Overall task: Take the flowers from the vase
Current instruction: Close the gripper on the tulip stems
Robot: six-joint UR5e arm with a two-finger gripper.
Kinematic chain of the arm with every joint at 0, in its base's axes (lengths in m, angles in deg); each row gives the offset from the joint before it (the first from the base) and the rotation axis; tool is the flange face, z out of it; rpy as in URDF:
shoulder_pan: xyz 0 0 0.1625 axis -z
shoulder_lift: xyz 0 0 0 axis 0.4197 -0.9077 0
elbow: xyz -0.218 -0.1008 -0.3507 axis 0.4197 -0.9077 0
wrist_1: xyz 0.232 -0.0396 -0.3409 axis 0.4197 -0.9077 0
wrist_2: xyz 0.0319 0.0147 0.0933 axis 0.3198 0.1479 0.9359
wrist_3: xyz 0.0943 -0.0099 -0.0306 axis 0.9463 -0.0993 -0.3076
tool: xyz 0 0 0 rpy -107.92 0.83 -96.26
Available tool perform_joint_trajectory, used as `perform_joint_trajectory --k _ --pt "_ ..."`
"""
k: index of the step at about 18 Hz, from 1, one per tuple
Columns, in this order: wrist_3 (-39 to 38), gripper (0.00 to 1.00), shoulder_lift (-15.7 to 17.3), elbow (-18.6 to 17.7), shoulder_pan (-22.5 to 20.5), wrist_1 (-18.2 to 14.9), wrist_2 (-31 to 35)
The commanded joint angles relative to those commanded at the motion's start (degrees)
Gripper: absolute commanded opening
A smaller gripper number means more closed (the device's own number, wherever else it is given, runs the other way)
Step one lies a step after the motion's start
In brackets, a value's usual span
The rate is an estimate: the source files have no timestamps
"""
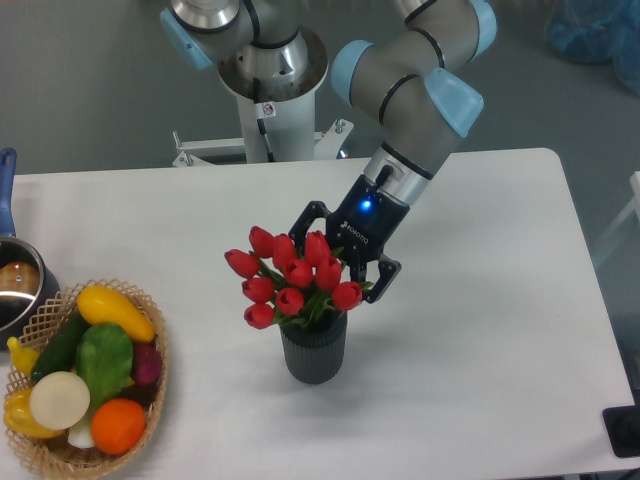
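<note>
On the white worktop (480, 300) the flowers (292, 284) stand in the vase (314, 352). The tool (336, 268) sits against the bunch's upper right side, fingers spread wide, gripping nothing.

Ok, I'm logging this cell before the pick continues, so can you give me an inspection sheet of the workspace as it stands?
Surface: white table, bare on the right side.
Job's things: red tulips standing in the ribbed dark grey vase, vase upright.
Clutter: wicker basket of vegetables and fruit at front left; metal pot with blue handle at the left edge.
Grippers: tool open, fingers at the bunch's right rear; contact cannot be told.
Cables: a black one behind the table, left of centre.
Surroundings: robot base behind the table; grey floor.
</note>
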Motion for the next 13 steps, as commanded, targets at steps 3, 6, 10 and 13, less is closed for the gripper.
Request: perform_joint_trajectory --k 3,6,10,13 --pt "0.10 0.24 0.00 -0.17 -0.36 0.00 0.00" --pt "0.18 0.11 0.09 -0.44 -0.71 0.00 0.00" --pt "0.18 0.09 0.35 -0.44 -0.88 0.00 0.09" --pt "-0.08 0.10 1.40 -0.44 -0.97 -0.09 -0.26"
